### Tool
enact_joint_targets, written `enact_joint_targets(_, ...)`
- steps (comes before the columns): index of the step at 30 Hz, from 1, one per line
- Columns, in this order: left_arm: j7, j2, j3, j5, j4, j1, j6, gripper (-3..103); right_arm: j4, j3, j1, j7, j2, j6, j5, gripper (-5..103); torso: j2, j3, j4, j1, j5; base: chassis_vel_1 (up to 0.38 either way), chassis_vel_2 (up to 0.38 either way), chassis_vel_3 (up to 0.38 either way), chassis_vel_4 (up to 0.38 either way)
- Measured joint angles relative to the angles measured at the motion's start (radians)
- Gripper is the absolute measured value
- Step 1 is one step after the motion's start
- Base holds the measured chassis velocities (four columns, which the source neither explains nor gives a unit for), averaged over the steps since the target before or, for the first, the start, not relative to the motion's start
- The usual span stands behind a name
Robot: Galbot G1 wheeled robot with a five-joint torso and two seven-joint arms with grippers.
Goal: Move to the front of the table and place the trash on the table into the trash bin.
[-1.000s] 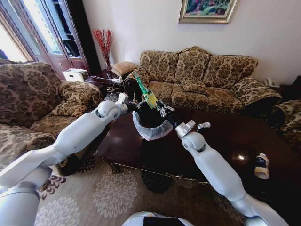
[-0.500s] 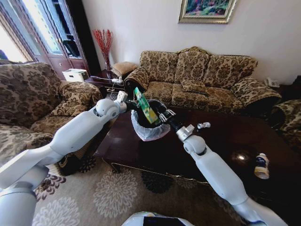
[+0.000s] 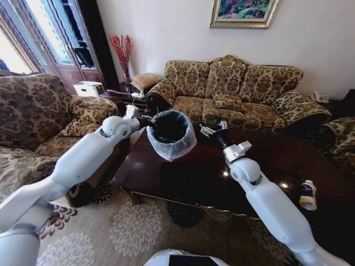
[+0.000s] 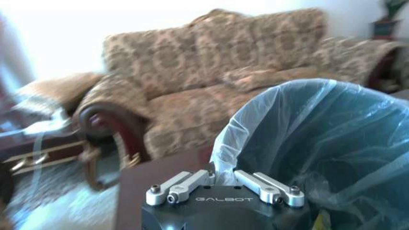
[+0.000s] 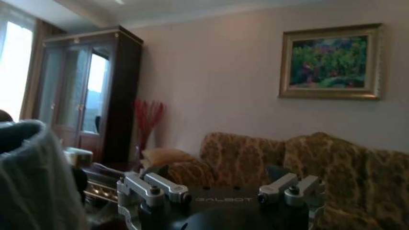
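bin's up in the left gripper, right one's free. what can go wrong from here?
1. The left gripper pinches only the trash bin at its liner rim; the bag may slip or tear.
2. The beige-and-white bottle sits near the table edge, so a nudge from the open right gripper might knock it off.

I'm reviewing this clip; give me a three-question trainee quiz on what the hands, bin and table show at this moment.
1. True or false: the left hand grips the rim of the trash bin.
2. The right hand is: A) shut on a wrapper; B) open and empty above the table; C) inside the bin.
3. Which piece of trash stands near the table's right edge?

Key: 1. True; its fingers close on the liner at the rim. 2. B. 3. The beige-and-white bottle.
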Motion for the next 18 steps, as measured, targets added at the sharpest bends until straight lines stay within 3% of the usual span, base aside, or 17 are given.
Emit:
enact_joint_targets(8, -0.004, 0.026, -0.120, 0.031, -0.059, 0.161, -0.029, 2, -0.188, 0.154, -0.072, 0.009, 0.009, -0.020, -0.084, 100, 0.000, 0.000, -0.0003, 0.000, -0.0003, 0.000, 0.000, 0.000, 0.000)
enact_joint_targets(18, 0.000, 0.038, -0.149, 0.034, -0.073, 0.190, -0.046, 2, -0.214, 0.152, -0.087, 0.009, 0.028, 0.021, -0.130, 100, 0.000, 0.000, 0.0000, 0.000, -0.0004, 0.000, 0.000, 0.000, 0.000)
